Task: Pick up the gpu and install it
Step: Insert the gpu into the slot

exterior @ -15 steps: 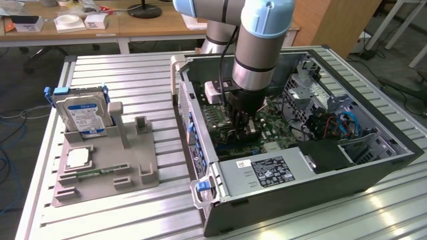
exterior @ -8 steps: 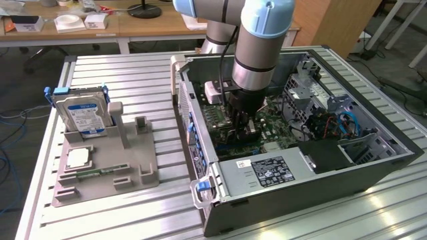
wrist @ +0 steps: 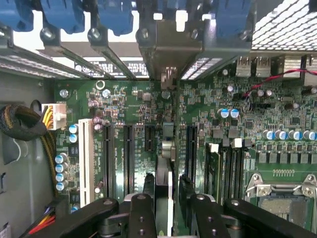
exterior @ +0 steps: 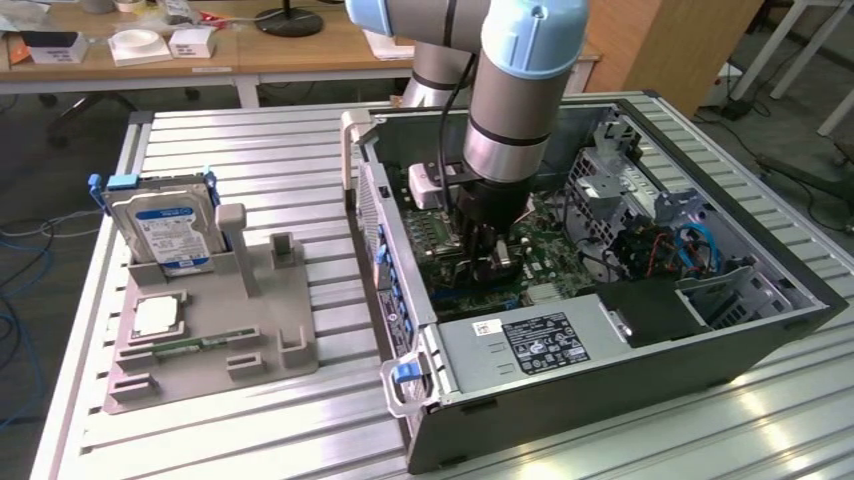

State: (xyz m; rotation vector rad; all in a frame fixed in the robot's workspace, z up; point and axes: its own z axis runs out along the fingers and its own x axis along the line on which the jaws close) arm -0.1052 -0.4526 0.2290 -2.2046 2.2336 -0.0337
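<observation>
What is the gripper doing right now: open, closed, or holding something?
Gripper: part open around the gpu, edge-on over the motherboard slots.

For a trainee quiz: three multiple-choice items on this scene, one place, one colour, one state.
1. The silver hard drive with the blue-white label stands:
A in the grey plastic holder
B inside the case
C on the wooden desk

2. The plastic clips above the card slots are:
A red
B blue
C yellow

3. The black gripper:
A is open, empty
B grips the hard drive
C is part open around the thin dark gpu card

Key:
1. A, it stands upright in the holder.
2. B, they are blue in the wrist view.
3. C, the card sits edge-on between the fingers.
</observation>
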